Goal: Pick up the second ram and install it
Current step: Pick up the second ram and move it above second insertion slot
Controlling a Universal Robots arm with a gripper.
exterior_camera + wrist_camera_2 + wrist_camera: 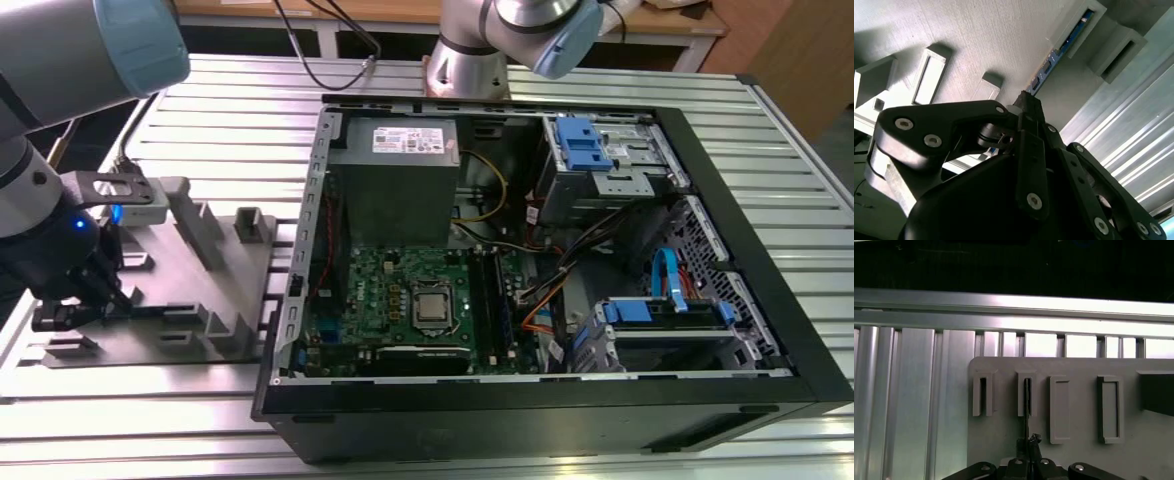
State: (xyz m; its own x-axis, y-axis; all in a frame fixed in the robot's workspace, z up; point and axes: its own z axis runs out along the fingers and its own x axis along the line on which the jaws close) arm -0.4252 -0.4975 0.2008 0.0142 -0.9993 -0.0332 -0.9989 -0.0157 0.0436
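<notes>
Contact is made at the near end of the second ram [1026, 405]. The gripper [1029, 442] is seen in both wrist views with its fingers drawn together on the thin dark strip. The strip is held on edge in a narrow slot of the grey holder plate [999, 440], and a blue edge of it is seen in the second wrist view. It is still seated in the slot — not lifted clear. Further raised slots are ranged alongside on the same plate.

In the exterior view the arm is placed over the holder plate at the exterior view's left. The plate lies on the slatted aluminium table [240, 110], just beside the open computer case [534, 420]. A green motherboard [387, 300] is seen inside the case — well apart from the gripper.
</notes>
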